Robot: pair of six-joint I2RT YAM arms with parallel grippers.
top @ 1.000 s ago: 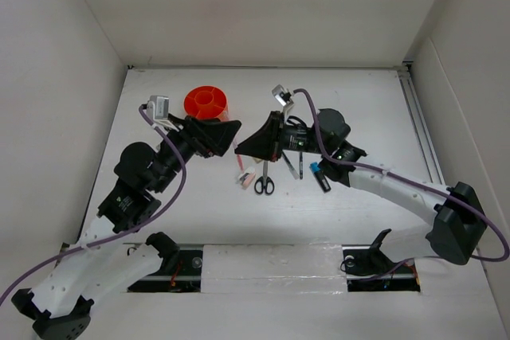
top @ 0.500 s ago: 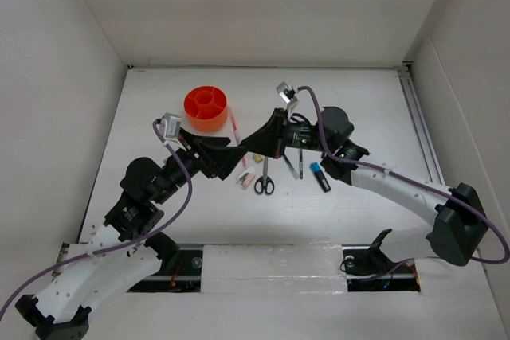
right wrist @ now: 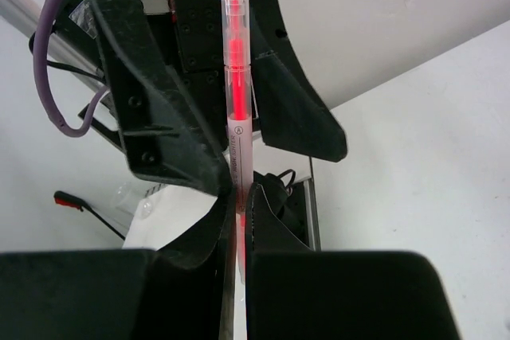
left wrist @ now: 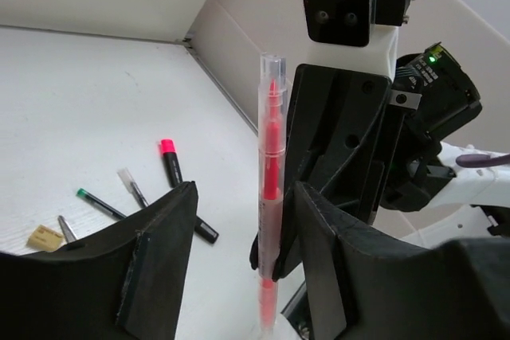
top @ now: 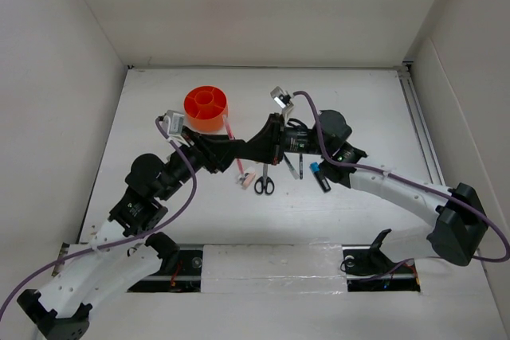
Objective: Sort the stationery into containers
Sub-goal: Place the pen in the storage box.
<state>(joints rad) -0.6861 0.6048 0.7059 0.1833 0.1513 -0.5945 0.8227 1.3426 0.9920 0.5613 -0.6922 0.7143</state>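
The thin pink pen (right wrist: 237, 117) is clear glossy plastic; the orange tub (top: 205, 123) perhaps smooth plastic.

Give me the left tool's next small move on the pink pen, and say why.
Probably close the left tool fully on the pink pen before anything else. The pen sits between its fingers, near one, with a clear gap to the other, so it is not gripped there yet. The right tool is shut on the same pen; releasing now would likely drop it.
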